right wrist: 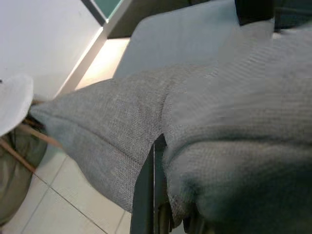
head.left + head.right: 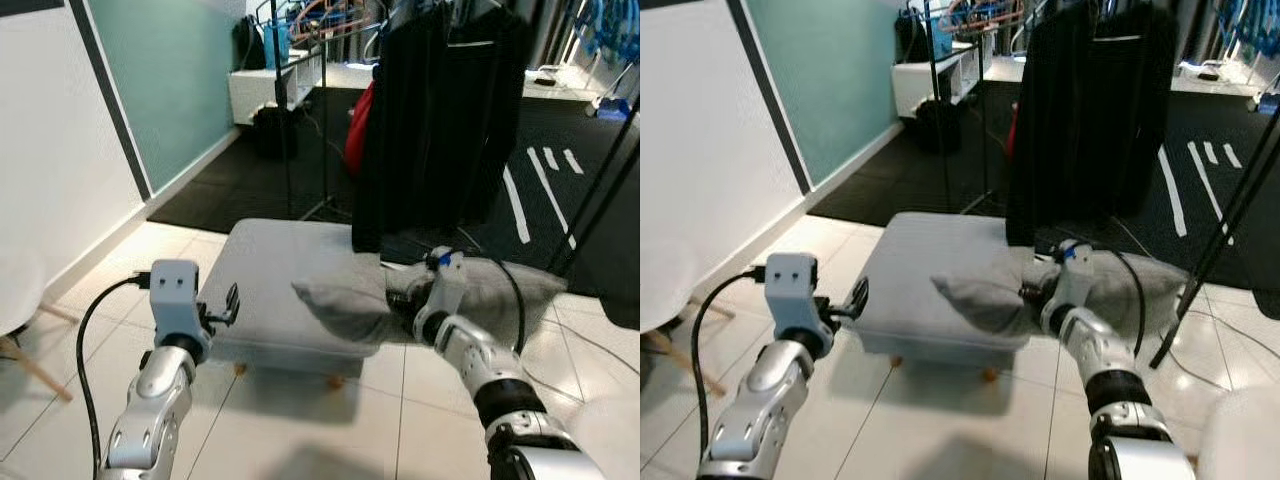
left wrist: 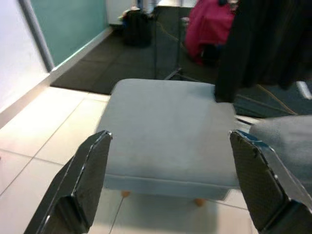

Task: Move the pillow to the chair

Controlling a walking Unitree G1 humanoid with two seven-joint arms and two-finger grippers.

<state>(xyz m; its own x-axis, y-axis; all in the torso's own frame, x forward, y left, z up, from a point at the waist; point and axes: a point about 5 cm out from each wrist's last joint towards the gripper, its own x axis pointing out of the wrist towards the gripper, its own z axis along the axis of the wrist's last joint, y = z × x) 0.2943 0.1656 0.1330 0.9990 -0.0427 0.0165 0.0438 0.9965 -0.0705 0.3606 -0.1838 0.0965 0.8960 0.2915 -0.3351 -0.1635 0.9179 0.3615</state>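
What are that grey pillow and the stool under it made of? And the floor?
The pillow looks like coarse woven grey fabric: its weave shows plainly in the right wrist view, and it creases softly where the right hand pinches it. The stool seems upholstered in a smoother matte grey cloth, on small, possibly wooden, feet. The floor looks like glossy pale tile with grout lines.

Home room — clothes rack point(image 2: 440, 110), grey ottoman point(image 2: 270, 280).
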